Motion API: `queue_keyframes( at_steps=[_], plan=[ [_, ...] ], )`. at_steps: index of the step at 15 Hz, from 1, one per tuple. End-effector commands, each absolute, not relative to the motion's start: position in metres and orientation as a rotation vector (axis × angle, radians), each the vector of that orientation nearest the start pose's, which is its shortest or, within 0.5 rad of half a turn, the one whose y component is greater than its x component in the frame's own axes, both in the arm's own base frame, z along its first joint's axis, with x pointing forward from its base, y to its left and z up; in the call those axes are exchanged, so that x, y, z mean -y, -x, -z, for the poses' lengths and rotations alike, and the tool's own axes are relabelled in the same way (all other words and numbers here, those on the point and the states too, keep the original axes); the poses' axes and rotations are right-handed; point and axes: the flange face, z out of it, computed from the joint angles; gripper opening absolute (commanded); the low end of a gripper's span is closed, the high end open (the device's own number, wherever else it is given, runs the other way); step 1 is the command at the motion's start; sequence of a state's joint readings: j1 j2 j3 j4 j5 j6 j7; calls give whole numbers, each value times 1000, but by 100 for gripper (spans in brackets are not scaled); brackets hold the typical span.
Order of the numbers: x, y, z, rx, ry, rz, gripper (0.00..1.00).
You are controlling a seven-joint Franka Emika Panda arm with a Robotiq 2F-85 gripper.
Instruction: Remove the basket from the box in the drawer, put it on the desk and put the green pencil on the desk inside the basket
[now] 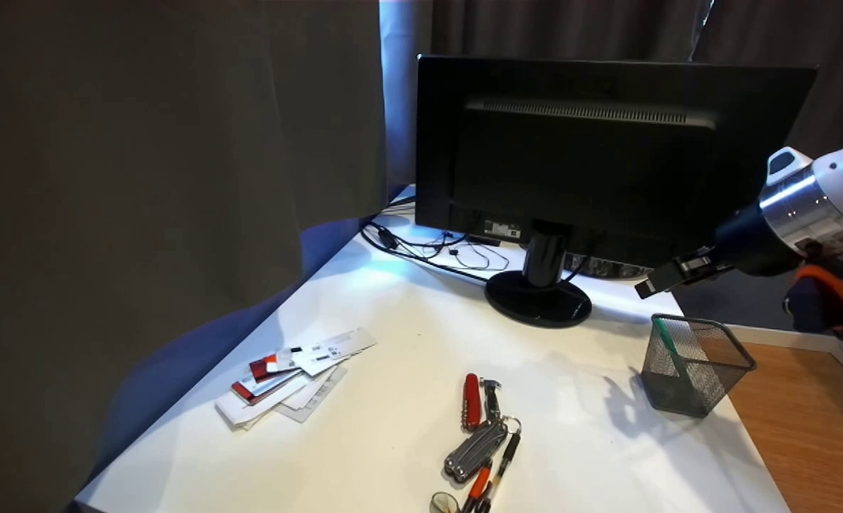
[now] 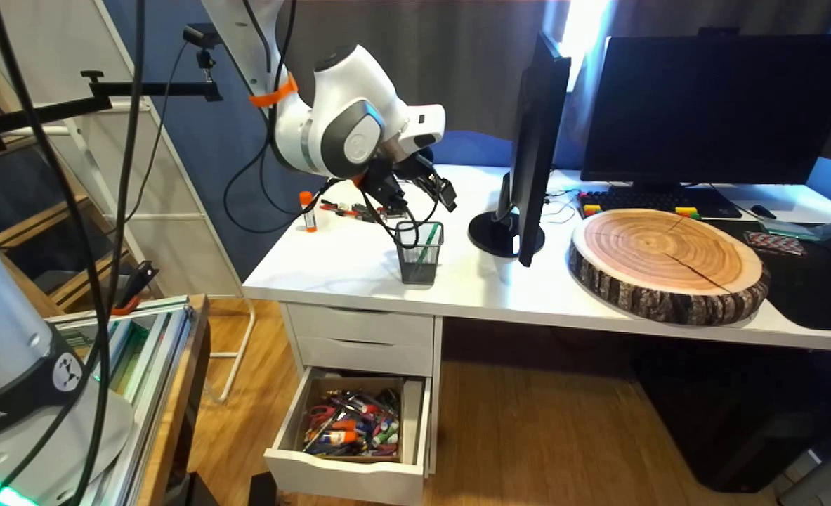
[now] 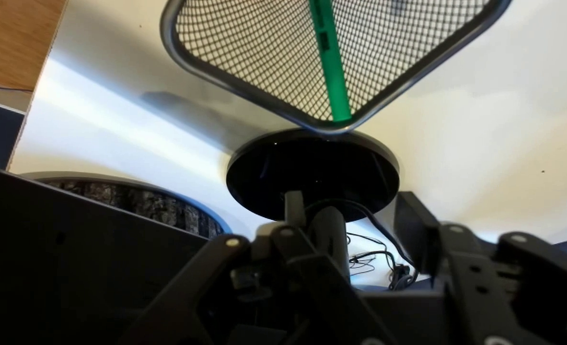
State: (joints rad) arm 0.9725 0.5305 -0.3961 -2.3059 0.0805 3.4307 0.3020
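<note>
The dark grey mesh basket [image 1: 710, 388] stands upright on the white desk [image 1: 407, 342] near its edge. It shows in both exterior views [image 2: 417, 273] and at the top of the wrist view [image 3: 264, 62]. The green pencil [image 1: 666, 336] leans inside the basket against a corner of the rim; it also shows in an exterior view [image 2: 428, 237] and in the wrist view [image 3: 332, 72]. My gripper [image 3: 350, 211] is open and empty, with a wide gap between the fingers. It hangs above the basket, toward the monitor side, touching nothing [image 1: 648, 286].
A monitor [image 1: 592, 164] with a round black foot [image 1: 539, 303] stands close to the gripper. Cards [image 1: 293, 370], a red knife [image 1: 471, 399] and a multitool [image 1: 477, 450] lie on the desk. A drawer [image 2: 345, 474] stands open below, holding a box of pens. A wood slice [image 2: 668, 253] lies beyond the monitor.
</note>
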Motion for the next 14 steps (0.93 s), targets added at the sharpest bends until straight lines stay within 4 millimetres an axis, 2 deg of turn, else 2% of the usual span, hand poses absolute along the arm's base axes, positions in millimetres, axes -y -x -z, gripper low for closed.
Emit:
queue_keyframes(
  at_steps=[1, 3, 4, 9, 14],
  plan=[
    [-300, -469, -221, 426, 2830, 990, 83],
    [-299, -465, -233, 421, 2843, 985, 97],
    [-298, -462, -239, 412, 2848, 977, 100],
    [-300, -442, -272, 386, 2907, 816, 100],
    [-306, -435, -298, 317, 2979, 660, 100]
  ],
)
